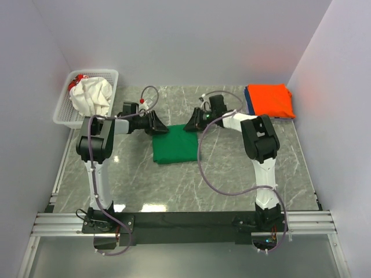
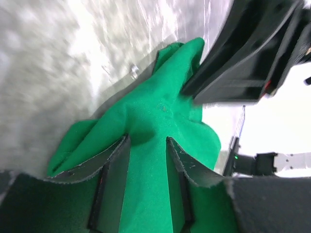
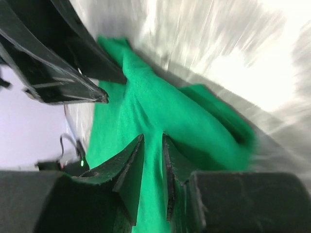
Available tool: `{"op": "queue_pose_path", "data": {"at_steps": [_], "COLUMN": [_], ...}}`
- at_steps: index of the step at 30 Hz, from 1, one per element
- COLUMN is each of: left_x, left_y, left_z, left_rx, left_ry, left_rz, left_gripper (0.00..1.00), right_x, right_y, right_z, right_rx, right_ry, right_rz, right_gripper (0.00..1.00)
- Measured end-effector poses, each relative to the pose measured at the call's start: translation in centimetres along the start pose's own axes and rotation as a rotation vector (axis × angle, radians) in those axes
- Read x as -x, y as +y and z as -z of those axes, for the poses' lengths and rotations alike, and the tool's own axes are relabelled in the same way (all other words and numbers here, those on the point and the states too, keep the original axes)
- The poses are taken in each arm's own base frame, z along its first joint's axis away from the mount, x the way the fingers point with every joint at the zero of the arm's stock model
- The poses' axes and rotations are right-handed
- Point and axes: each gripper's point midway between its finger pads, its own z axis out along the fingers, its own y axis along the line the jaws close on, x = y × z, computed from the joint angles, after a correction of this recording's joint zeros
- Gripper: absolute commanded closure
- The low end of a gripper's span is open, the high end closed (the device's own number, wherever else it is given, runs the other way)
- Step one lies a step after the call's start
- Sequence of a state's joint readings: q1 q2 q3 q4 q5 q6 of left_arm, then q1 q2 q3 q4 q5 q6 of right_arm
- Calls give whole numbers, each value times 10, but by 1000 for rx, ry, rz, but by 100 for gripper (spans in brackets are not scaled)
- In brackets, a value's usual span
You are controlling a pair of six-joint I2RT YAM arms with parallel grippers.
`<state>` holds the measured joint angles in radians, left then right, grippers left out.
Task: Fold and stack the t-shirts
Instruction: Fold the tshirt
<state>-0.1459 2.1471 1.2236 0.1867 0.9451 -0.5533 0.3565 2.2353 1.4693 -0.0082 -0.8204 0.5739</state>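
A green t-shirt (image 1: 174, 147) lies folded in the middle of the marble table, its far edge raised between the two arms. My left gripper (image 1: 159, 126) holds the far left corner, with cloth filling the gap between its jaws (image 2: 147, 140). Facing it, my right gripper (image 1: 190, 123) is pinched on a ridge of the same shirt (image 3: 152, 138) at the far right corner. In both wrist views the green t-shirt (image 2: 155, 111) (image 3: 160, 107) is sharp while the table is blurred. An orange t-shirt (image 1: 269, 99) lies folded on a blue one (image 1: 248, 103) at the back right.
A white lattice basket (image 1: 64, 119) stands at the back left with a crumpled cream-white t-shirt (image 1: 91, 95) in it. White walls close in the table on three sides. The two grippers' tips are only a short distance apart.
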Motion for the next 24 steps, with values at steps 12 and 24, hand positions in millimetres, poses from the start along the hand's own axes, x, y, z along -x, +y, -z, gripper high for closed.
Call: {"op": "queue_pose_path", "data": {"at_steps": [12,24], "left_x": [-1,-87], "left_y": [-81,-15], "left_z": [56,21], "left_rx": [-64,-35], "left_ry": [-91,151], "left_rz": [-140,165], "left_gripper": [56,59], "right_x": [-44,-96], "right_y": [77,14], "right_z": [48,6], "right_rx": [110,50], "right_ry": [-48,101], "right_rz": [74,-62], "right_gripper": [64,67]}}
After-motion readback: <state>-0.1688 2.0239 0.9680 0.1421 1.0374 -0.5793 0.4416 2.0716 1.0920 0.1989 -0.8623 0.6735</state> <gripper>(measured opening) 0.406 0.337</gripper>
